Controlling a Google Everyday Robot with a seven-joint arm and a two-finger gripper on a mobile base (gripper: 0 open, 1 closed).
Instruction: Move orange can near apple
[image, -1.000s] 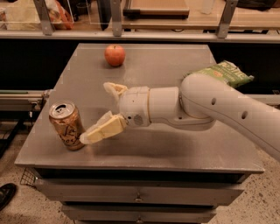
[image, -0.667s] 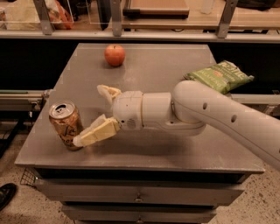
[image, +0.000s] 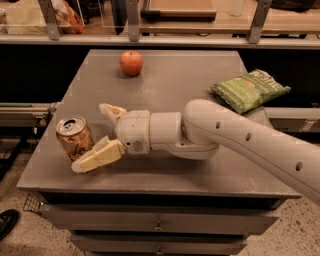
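Observation:
The orange can stands upright near the front left corner of the grey table, tan-orange with dark scribbly marks and a silver top. The red-orange apple sits at the far side of the table, left of centre. My gripper reaches in from the right on a white arm. Its cream fingers are spread open, one finger in front of the can's base and the other behind it to the right. The can stands at the mouth of the open fingers, not clamped.
A green chip bag lies at the table's right edge. A shelf rail with metal posts runs behind the table. Drawers sit under the table front. A dark shoe is on the floor at lower left.
The gripper has moved left toward the can, its open fingers now reaching beside and in front of it. The can and apple have not moved.

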